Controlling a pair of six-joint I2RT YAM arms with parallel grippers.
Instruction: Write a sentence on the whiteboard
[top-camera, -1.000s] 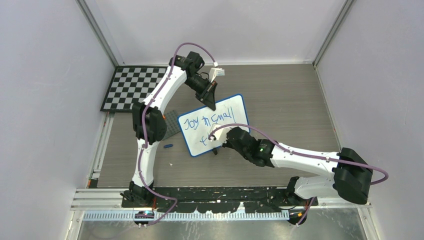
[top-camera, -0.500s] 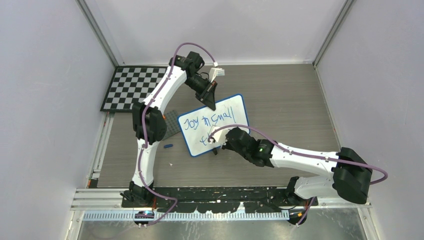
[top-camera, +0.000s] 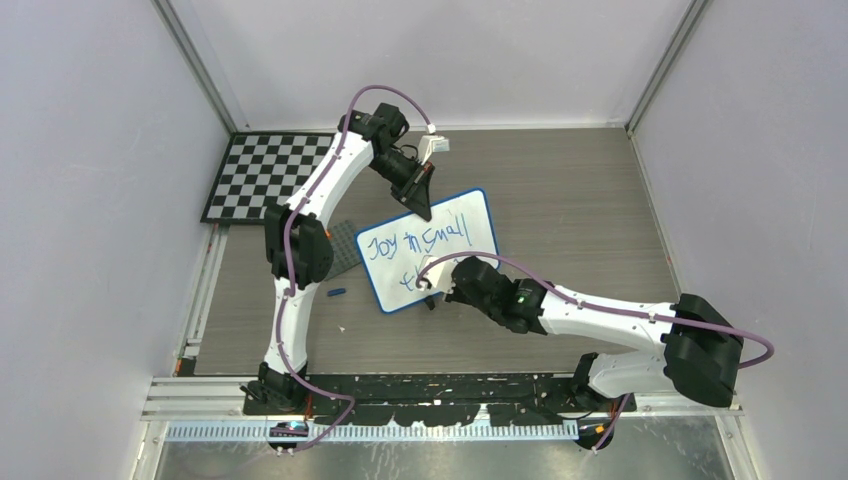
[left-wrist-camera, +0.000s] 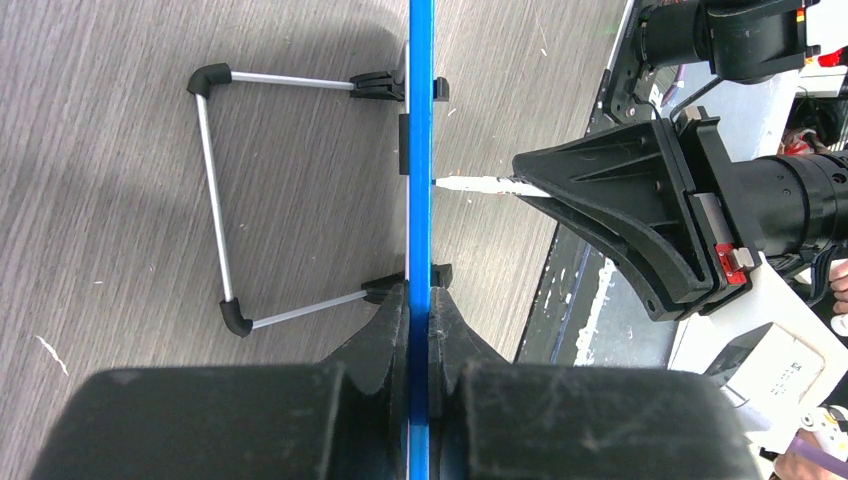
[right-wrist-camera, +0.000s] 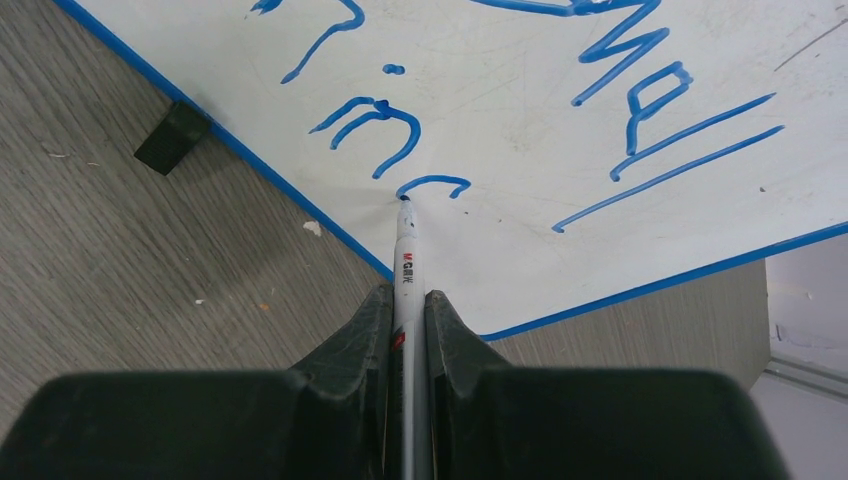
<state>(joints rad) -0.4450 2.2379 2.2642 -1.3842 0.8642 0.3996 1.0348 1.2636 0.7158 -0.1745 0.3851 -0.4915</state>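
The whiteboard (top-camera: 455, 235), white with a blue frame, stands tilted on the table. My left gripper (top-camera: 424, 210) is shut on its top edge; in the left wrist view the blue edge (left-wrist-camera: 419, 120) runs straight between the closed jaws (left-wrist-camera: 418, 300). My right gripper (right-wrist-camera: 407, 295) is shut on a white marker (right-wrist-camera: 406, 250). The marker's tip touches the board (right-wrist-camera: 520, 130) at the end of a small blue curve. The sentence (top-camera: 415, 240) reads "Joy in small" on the top line. A few blue letters (right-wrist-camera: 380, 125) make up the second line.
A black-and-white checkerboard (top-camera: 262, 175) lies at the back left. A grey studded plate (top-camera: 343, 245) sits left of the board and a small blue cap (top-camera: 337, 293) lies near it. The board's wire stand (left-wrist-camera: 213, 200) reaches out behind it. A black foot (right-wrist-camera: 172, 137) sits under its lower edge.
The right gripper and marker have shifted only slightly at the second line. The left gripper and the board have not moved.
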